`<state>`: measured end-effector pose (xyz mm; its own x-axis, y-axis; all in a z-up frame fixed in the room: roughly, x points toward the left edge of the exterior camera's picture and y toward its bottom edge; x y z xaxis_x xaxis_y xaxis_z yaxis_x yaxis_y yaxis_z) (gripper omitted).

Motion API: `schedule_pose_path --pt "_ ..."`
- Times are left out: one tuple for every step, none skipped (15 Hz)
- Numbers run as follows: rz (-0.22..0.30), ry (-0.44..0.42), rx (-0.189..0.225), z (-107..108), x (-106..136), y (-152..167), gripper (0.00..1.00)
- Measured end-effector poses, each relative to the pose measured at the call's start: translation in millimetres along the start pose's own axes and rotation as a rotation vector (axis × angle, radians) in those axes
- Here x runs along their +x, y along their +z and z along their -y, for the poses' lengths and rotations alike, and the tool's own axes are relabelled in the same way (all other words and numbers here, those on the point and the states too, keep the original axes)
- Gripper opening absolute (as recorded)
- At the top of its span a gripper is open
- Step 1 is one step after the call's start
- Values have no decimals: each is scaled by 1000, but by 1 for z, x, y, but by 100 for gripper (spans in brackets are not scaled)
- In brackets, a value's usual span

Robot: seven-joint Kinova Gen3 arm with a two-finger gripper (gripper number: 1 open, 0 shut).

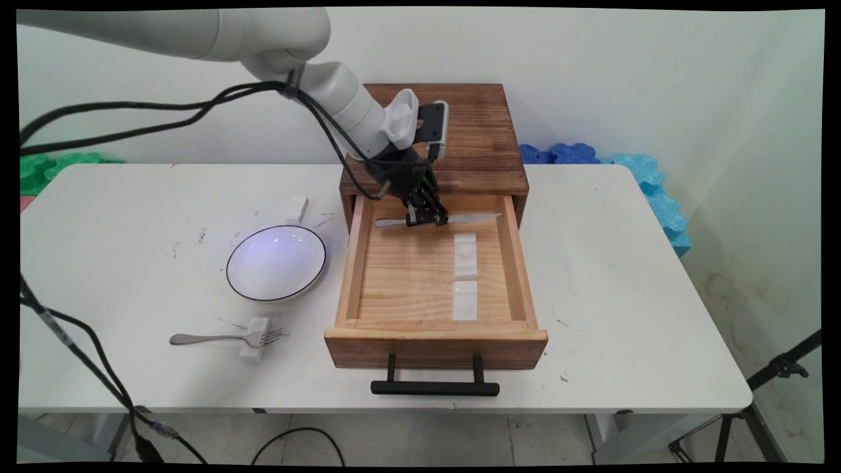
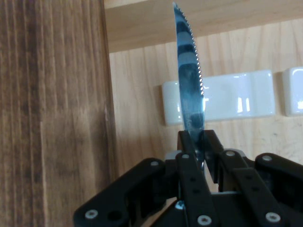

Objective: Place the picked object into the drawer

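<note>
A knife (image 1: 439, 219) is pinched between the fingers of the hand (image 1: 427, 220), held level over the back of the open drawer (image 1: 435, 335). Two white rests (image 1: 465, 256) are laid in the drawer. A bowl (image 1: 276, 263) and fork (image 1: 227, 339) are set toward the worktop's (image 1: 624, 295) left edge.

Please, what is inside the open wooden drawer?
Two white rests lie on the floor of the drawer. The gripper, jaws shut on a knife, holds it over the back part. The gripper covers the floor beneath.
</note>
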<state>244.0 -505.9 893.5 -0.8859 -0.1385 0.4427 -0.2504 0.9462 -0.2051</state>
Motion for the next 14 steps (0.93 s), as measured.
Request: schedule_pose_path --pt "2 -1 -2 -1 0 3 0" --pt "4 -2 -3 -1 -1 6 0" --pt "5 -3 -3 -2 -1 8 0" --pt "6 -3 -4 -2 -1 10 0" --pt "7 -4 -4 -2 -2 12 0" --pt "8 -5 -4 -3 -2 15 0" --pt "9 -7 -4 -3 -3 18 0" --pt "10 -9 -4 -4 -3 20 0" --pt "10 -10 -4 -4 -4 21 0" --pt "11 -13 -4 -4 -4 24 0" --pt "11 -15 -5 -5 -4 25 0" --pt "10 -18 -5 -5 -5 27 0" --pt "10 -20 -5 -5 -5 29 0" --pt "10 -24 -5 -6 -5 31 0"
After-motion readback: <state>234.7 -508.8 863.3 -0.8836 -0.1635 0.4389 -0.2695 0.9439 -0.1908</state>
